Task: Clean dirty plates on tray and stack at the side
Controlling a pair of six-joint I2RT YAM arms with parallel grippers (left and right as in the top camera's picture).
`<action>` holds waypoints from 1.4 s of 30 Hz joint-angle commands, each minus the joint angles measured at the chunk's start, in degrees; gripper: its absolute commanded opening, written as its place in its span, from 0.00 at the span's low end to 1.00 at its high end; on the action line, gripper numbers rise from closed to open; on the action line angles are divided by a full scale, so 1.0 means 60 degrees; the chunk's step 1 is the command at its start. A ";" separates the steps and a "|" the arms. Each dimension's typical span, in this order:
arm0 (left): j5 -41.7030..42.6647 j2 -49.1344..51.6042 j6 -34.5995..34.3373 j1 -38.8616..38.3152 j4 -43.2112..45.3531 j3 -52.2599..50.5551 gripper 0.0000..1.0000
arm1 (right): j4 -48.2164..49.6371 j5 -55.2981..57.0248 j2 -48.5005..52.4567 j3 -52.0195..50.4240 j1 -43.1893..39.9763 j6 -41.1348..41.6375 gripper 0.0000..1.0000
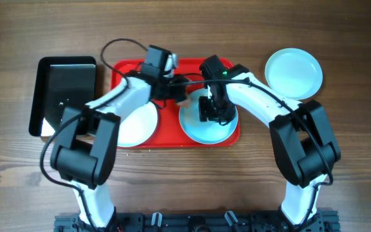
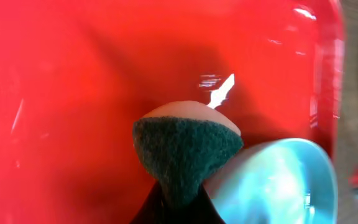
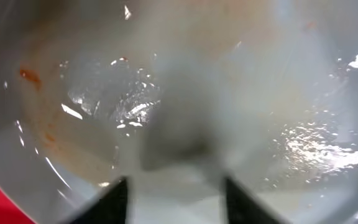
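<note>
**Step in hand: scrubbing the soiled plate**

We find the left gripper [image 2: 178, 200] clamped on a wedge of sponge with a dark green scouring face and a tan body [image 2: 185, 152]. It is held over the bare floor of the large flat red plastic tray [image 1: 124, 71], just beside the rim of the nearer plate. The right gripper [image 3: 178, 202] points down into the round, shallow, pale aqua plate on the tray's right half [image 1: 195, 132]. Its fingers [image 3: 114, 202] stand well apart with nothing visibly between them. Whether they bear on the plate we cannot tell.

We judge the procedure as follows:

1. Steady the plate before the sponge arrives, since a glossy plate on a glossy tray is likely to skate.
2. Bring the green face down flat, not on its edge.
3. Work across the orange-brown smears [image 3: 30, 76], which lie along the left of the bowl in the right wrist view.
4. Keep the two grippers from fouling each other, because both crowd the tray's middle.

**Surface and surroundings**

A second pale plate [image 1: 140, 125] lies on the tray's left half, partly under the left arm. A third [image 1: 294, 72] sits off the tray on the brown wood-grain table [image 1: 353, 161], at the far right, and appears clean. A smaller, deeper black rectangular tray [image 1: 66, 90] stands to the left of the red one.
</note>
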 commanded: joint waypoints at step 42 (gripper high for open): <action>-0.1300 -0.0495 -0.0863 -0.2331 -0.0051 -0.0142 0.04 | 0.0947 -0.0933 -0.0725 -0.1406 -0.2237 -0.1672 0.04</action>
